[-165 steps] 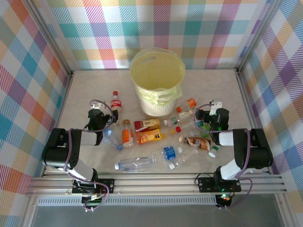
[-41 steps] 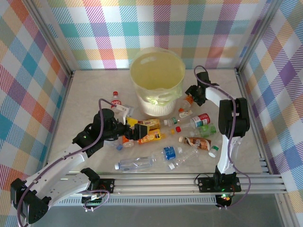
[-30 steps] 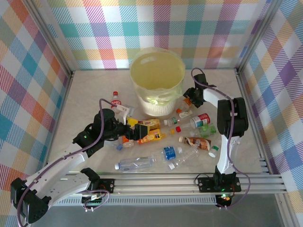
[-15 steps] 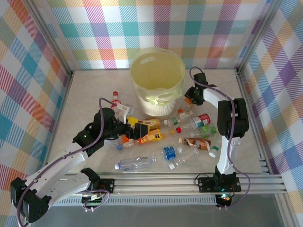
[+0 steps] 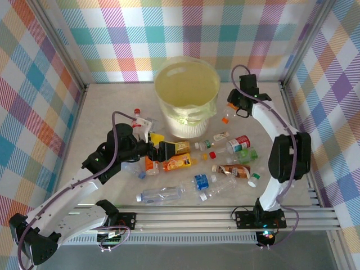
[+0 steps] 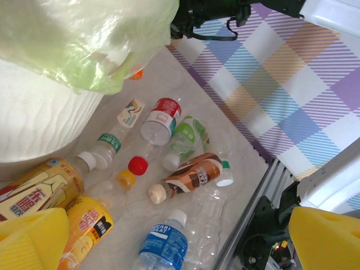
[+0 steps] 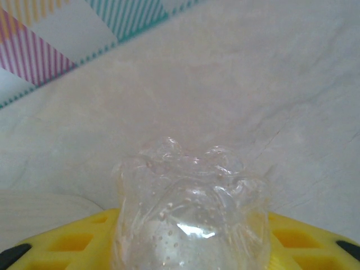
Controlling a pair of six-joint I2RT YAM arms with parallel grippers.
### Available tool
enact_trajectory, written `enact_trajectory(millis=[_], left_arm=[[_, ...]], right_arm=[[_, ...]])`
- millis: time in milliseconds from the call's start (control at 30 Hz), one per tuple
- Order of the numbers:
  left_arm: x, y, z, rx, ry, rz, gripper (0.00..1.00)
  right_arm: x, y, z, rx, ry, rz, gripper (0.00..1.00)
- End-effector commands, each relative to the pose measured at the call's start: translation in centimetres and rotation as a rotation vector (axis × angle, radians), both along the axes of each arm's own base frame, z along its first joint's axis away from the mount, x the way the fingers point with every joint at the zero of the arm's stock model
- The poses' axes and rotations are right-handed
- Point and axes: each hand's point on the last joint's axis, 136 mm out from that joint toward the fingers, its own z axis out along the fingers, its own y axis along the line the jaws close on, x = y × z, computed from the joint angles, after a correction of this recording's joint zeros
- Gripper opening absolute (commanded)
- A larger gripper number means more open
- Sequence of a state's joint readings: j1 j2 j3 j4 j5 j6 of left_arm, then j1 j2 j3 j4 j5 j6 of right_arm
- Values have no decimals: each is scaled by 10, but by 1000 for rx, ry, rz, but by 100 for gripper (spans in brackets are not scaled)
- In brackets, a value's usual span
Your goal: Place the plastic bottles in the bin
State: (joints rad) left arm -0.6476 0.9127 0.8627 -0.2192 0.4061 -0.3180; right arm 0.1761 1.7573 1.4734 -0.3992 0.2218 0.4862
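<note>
The bin [image 5: 185,128], pale yellow with a yellow-green liner [image 6: 84,39], stands at the back centre. Several plastic bottles lie in front of it: a red-labelled one [image 5: 239,142], a green one [image 6: 185,138], a brown one [image 6: 191,177], a blue-labelled one [image 6: 163,247] and two orange-labelled ones [image 5: 179,162]. My left gripper [image 5: 161,148] hangs open over the orange-labelled bottles, its yellow fingers [image 6: 34,236] wide apart. To the right of the bin's rim, my right gripper [image 5: 236,104] is raised and shut on a clear bottle [image 7: 188,214], whose lobed base sticks out between the yellow fingers.
A cola bottle [image 5: 136,117] stands left of the bin, behind the left arm. A long clear bottle [image 5: 160,194] lies near the front rail [image 5: 185,216]. Caps sit on the bottles, including a red one [image 6: 138,165]. Checked walls enclose the table on three sides.
My right gripper closed on the clear bottle and lifted it up and to the right, beside the bin's rim. The left gripper shifted slightly right, still open.
</note>
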Motion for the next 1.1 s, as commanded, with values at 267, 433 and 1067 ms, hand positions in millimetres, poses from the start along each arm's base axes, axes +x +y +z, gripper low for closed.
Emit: enact_trajectory(millis=[267,433,1067], left_arm=[[-7,-19,36,-70,-49,-101,100],[-4,-21,38,-76,-63,-105,100],[-5,-14,49,-41,-105,-85,100]], right_arm=[[-57,-29,101,-182,-177,-32,50],[-79,-29,138,-211,-257,-32,50],[-110,65,263,-214,-565,297,52]])
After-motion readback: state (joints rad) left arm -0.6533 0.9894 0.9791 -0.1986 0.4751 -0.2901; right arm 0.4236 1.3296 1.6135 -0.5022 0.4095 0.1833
